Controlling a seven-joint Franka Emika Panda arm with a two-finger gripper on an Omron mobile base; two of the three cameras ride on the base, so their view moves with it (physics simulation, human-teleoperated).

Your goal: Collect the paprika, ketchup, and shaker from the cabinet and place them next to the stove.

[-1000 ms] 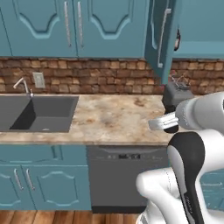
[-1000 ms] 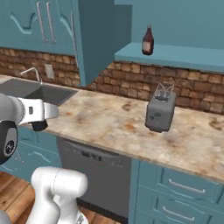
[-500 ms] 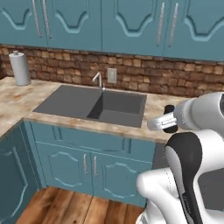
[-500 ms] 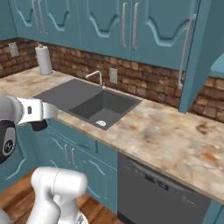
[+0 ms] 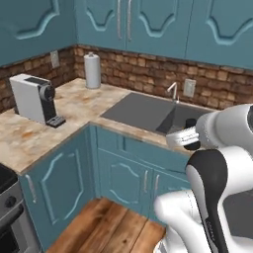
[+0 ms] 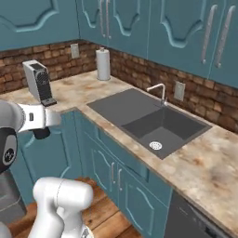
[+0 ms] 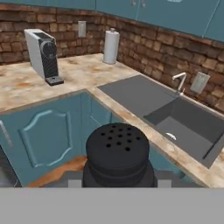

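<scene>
Black shaker [image 7: 117,154], one, sits clenched in the jaws above the teal lower cupboards. Beyond it the tabletop [image 7: 83,72] carries one sink [image 7: 175,120], one coffee machine [image 7: 43,52] and one paper-towel roll [image 7: 110,46].

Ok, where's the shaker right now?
The shaker is held in the gripper, its perforated black top at the bottom centre of the hand view, out in front of the corner base cabinets with the sink to its right.
</scene>
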